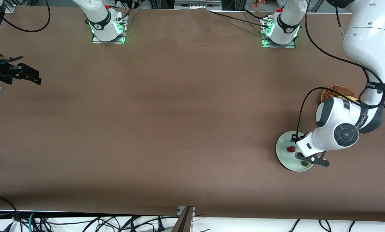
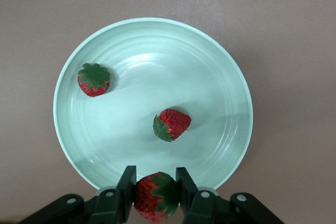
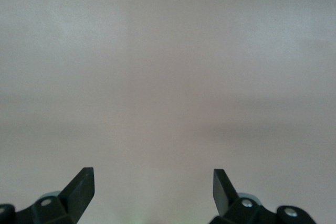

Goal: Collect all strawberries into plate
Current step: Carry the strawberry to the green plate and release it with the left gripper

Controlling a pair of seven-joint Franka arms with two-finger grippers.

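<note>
Strawberries (image 2: 170, 124) lie in plate (image 2: 231, 77) on brown table (image 1: 166, 129).

Most of the brown counter (image 1: 166, 129) is bare, so a hand can be moved across it freely. The room over the plate (image 1: 284, 141) is taken up by the left hand (image 2: 156, 192), closed on a strawberry (image 2: 156, 196). Inside the plate, two strawberries (image 2: 94, 79) (image 2: 171, 124) lie apart with room between. A basket (image 1: 332, 91) stands close by. The right hand (image 3: 153, 187) waits, spread wide, at the counter's right-arm end.
</note>
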